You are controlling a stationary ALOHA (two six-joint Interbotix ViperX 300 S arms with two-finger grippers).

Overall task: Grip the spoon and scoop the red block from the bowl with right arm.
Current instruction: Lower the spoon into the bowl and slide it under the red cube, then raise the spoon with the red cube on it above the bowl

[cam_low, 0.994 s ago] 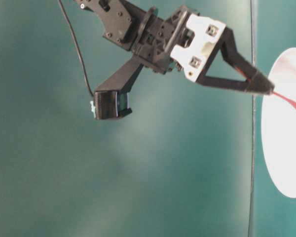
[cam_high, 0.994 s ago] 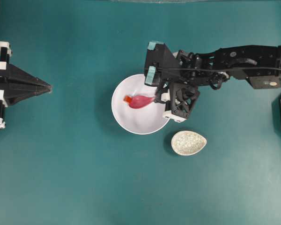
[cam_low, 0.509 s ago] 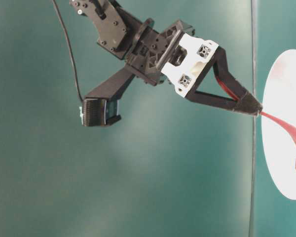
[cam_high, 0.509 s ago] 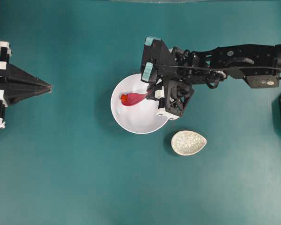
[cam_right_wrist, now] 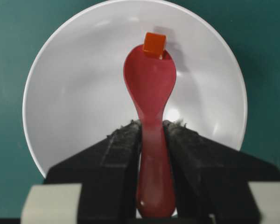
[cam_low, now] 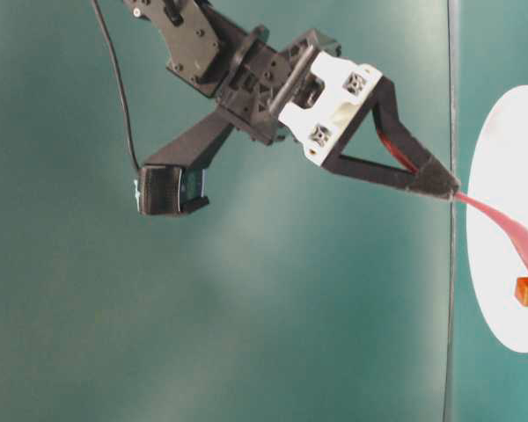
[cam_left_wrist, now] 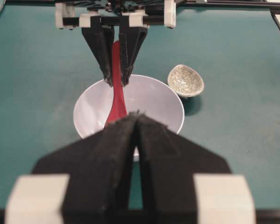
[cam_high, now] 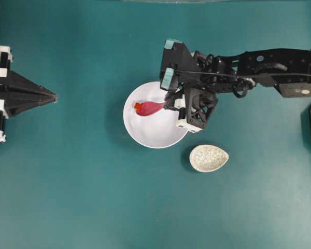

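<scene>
Gripping is done: the spoon is clamped by the right gripper; the red block, at the scoop's tip inside the bowl, is not yet scooped.

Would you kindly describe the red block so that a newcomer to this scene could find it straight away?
Start at the big white bowl in the middle of the teal table. Inside it, follow the pink spoon held by the right tool out to its far tip. The red block sits right there: a tiny orange-red cube, much smaller than the scoop.
</scene>
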